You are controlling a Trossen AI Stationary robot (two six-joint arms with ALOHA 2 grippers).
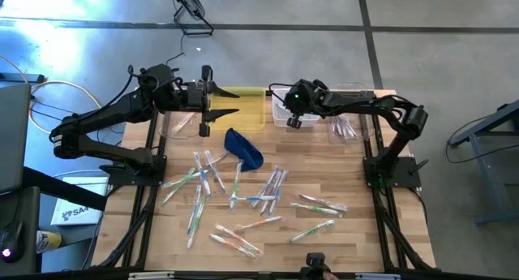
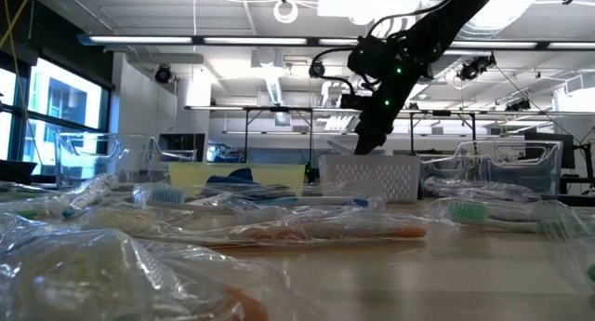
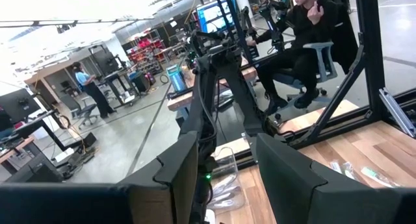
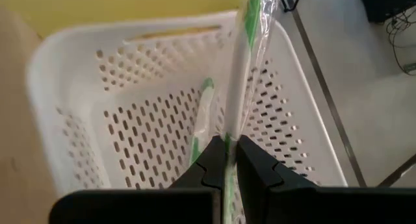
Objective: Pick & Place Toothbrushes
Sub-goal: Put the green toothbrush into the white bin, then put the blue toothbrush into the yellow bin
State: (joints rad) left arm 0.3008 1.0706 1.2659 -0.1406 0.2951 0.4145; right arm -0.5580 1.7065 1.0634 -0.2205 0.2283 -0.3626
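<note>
- Right gripper (image 4: 226, 160) hangs over the white perforated basket (image 4: 84, 81), fingers pinched on a green wrapped toothbrush (image 4: 242, 68).
- Another green toothbrush (image 4: 201, 120) lies inside the basket.
- Left gripper (image 1: 204, 101), beside the basket, stands parted and empty.
- Other toothbrushes (image 1: 243, 200) lie scattered near the basket.

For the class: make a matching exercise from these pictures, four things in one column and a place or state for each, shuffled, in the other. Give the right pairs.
Things
1. right gripper
2. left gripper
3. blue pouch
4. white basket

Places or states
A. lies on the table among loose toothbrushes
B. open, holding nothing
C. shut on a green toothbrush
D. below the right gripper, one toothbrush inside

Pairs: 1-C, 2-B, 3-A, 4-D
</note>
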